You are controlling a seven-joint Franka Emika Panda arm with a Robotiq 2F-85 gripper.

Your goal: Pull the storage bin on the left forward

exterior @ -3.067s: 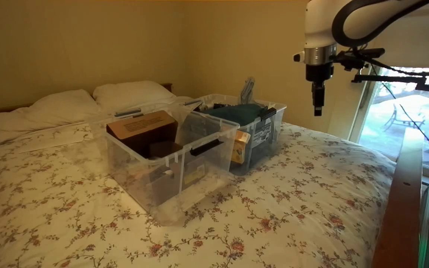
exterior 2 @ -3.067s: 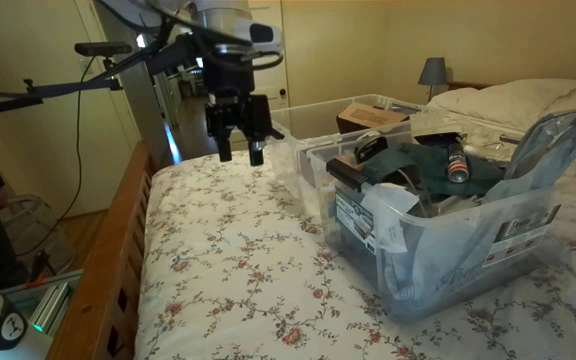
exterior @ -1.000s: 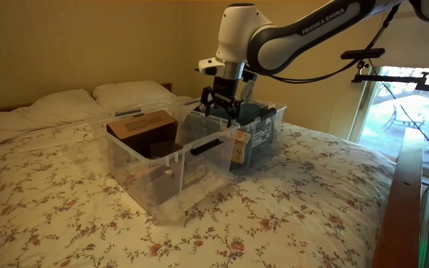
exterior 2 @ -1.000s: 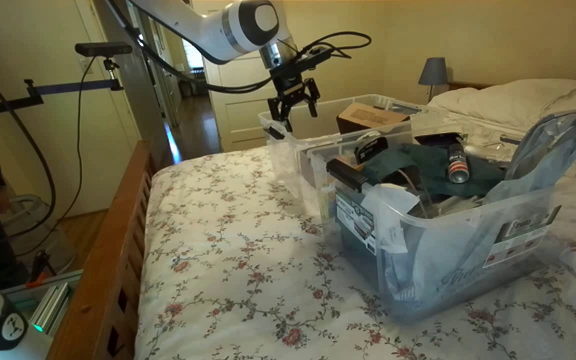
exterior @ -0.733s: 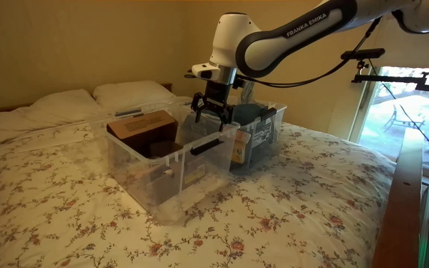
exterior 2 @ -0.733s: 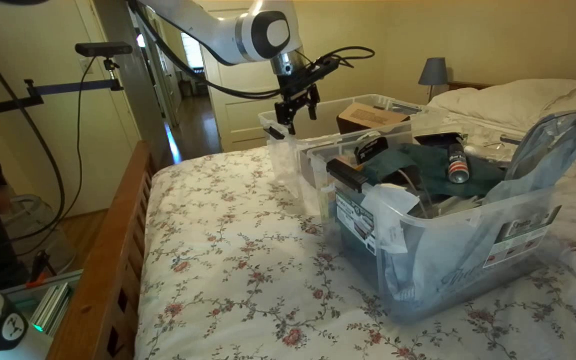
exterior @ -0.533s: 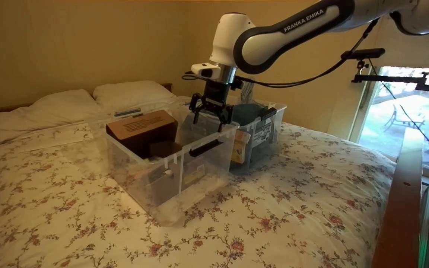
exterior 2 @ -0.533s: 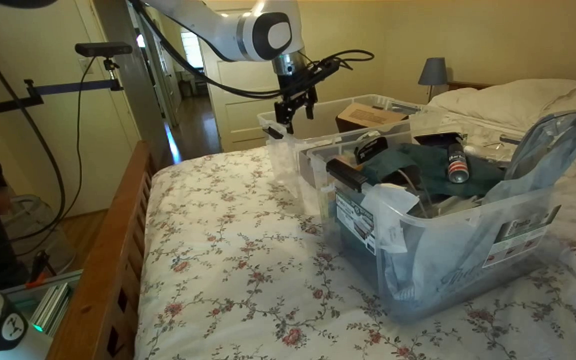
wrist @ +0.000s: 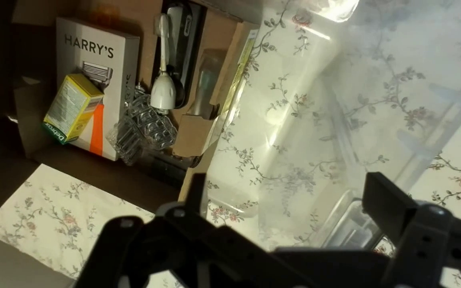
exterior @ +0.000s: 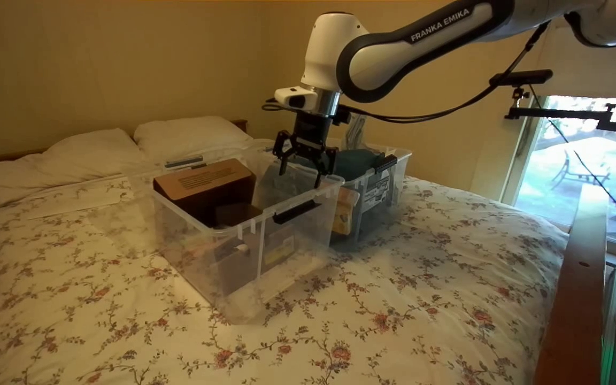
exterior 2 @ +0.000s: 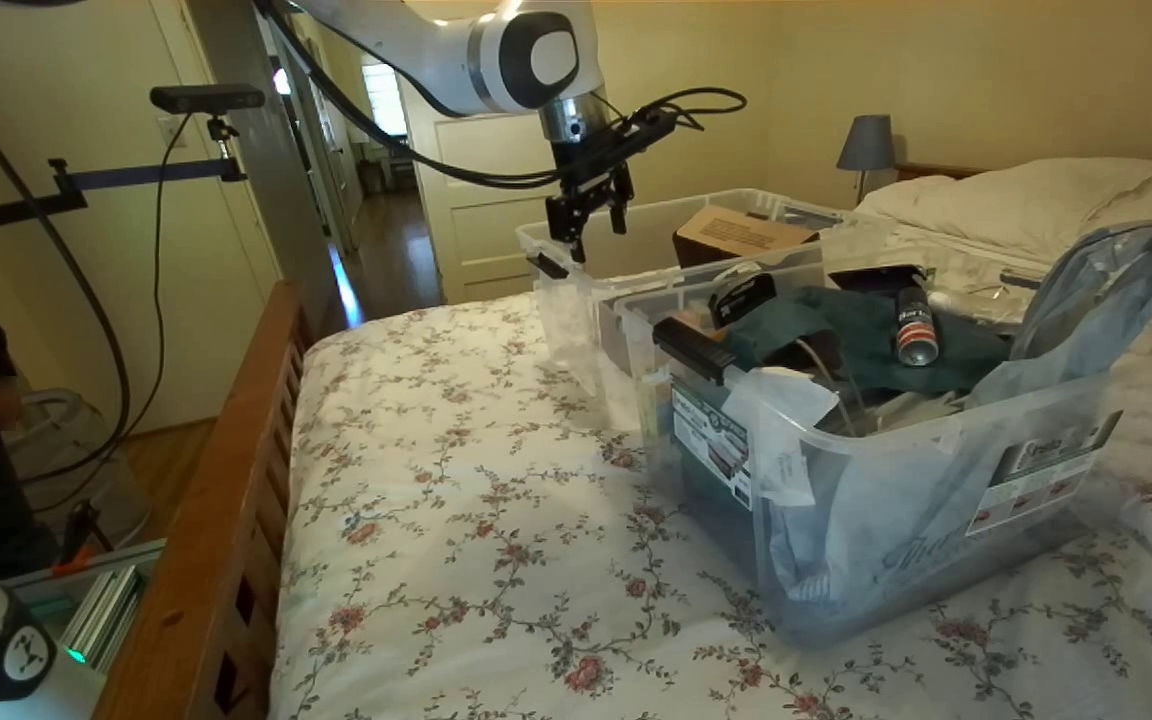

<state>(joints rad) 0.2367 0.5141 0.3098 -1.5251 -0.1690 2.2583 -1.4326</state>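
The storage bin (exterior: 201,262) is a clear tub on the bed with a brown cardboard box (exterior: 203,179) inside. It also shows in an exterior view (exterior 2: 576,330), behind the tub with teal contents. A black handle (exterior: 297,211) sits on its front rim. My gripper (exterior: 300,179) points down, open and empty, over the bin close to the front wall, as also seen in an exterior view (exterior 2: 598,242). In the wrist view the gripper (wrist: 284,188) straddles bin floor and part of the clear wall; one finger (wrist: 382,200) hides part of the moulded handle area.
A similar clear tub (exterior 2: 936,530) with teal cloth, a spray can (exterior 2: 914,325) and a grey bag (exterior 2: 1086,300) stands right beside the bin. A wooden bed rail (exterior 2: 186,560) runs along the bed's edge. Pillows (exterior: 190,139) lie at the headboard.
From beside the window the gripper has moved over the bin and come down near its front wall. In the last half second it has risen slightly. The bin stands in about the same place.
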